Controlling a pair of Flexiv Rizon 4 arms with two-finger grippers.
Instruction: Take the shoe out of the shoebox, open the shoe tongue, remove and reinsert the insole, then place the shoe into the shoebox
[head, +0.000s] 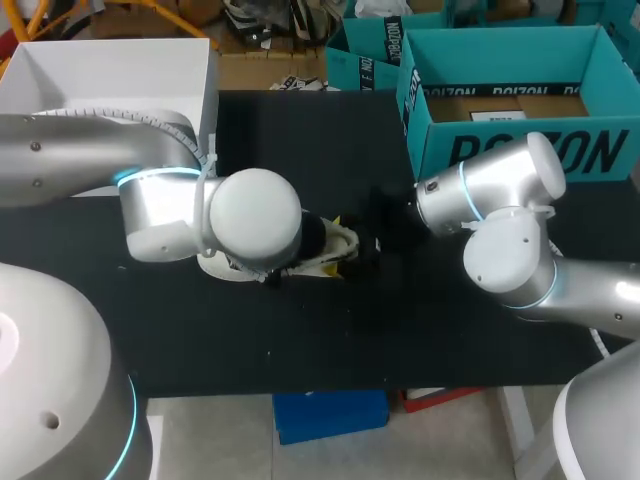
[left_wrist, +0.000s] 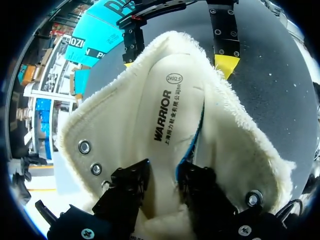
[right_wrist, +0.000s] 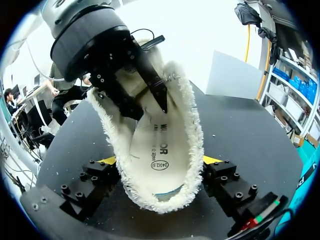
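Left end effector (left_wrist: 164, 171) pinches insole (left_wrist: 160, 100) — right end effector (right_wrist: 160, 161) clamps shoe (right_wrist: 191, 125), half hidden under left arm (head: 150, 200)

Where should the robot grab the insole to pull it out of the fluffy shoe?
Probably the insole at its lifted edge, where blue shows, beside the left gripper. Come from above, through the open top of the shoe: fleecy walls ring the insole everywhere else, and the right gripper flanks the shoe outside.
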